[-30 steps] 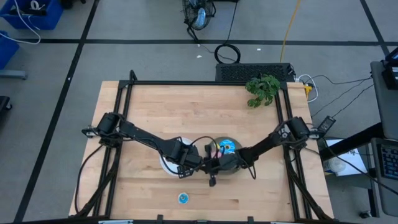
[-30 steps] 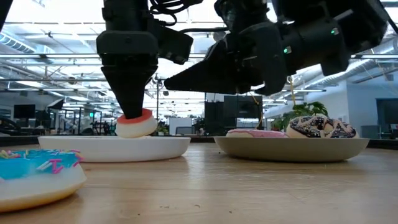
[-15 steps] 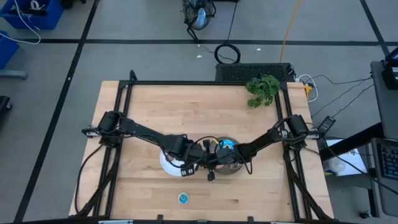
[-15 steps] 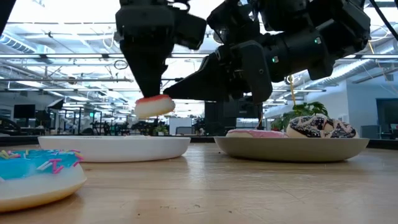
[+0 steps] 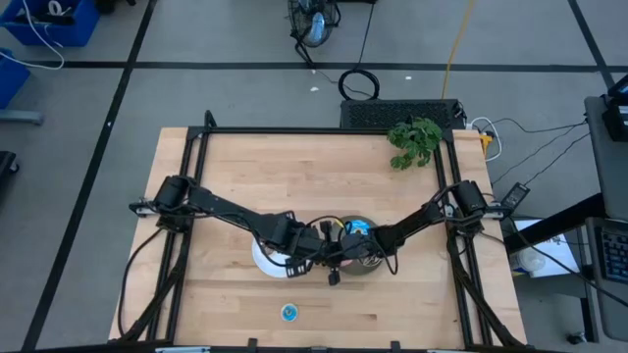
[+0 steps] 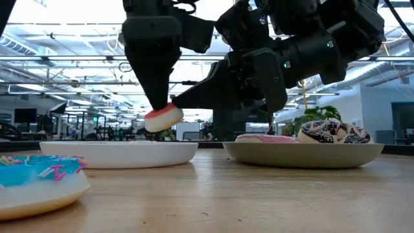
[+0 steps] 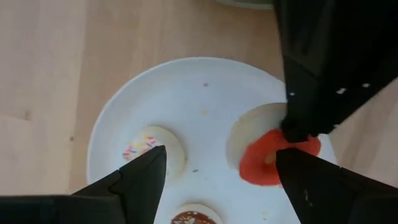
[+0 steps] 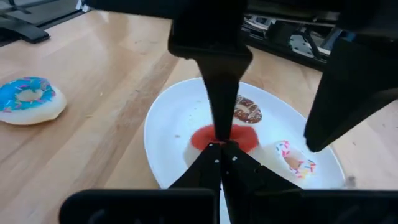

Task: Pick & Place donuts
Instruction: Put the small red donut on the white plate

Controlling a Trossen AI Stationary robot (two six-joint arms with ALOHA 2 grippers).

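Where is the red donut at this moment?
In the low view, the red donut hangs tilted above the white plate, stuck to a finger of the open left gripper.

Two plates (image 5: 261, 257) (image 5: 365, 268) are set side by side at table centre; one donut (image 5: 288, 313) is placed at 6 o'clock.

Donut headcount: seven total, on two plates and one worktop (image 5: 324, 167)

Three bigger ones: blue donut (image 6: 35, 184), pink donut (image 6: 266, 138), sprinkled donut (image 6: 333, 132). Four tiny ones: red donut (image 6: 163, 118), white-pink donut (image 7: 149, 152), brown donut (image 7: 196, 216), and a small blue one (image 5: 358, 229) that's half hidden, so that one's a bit shaky. Two plates: white plate (image 7: 124, 124) and grey plate (image 6: 304, 155). Two arms, so two end effectors: left end effector (image 7: 221, 177), right end effector (image 8: 222, 149). One plant (image 5: 414, 140).
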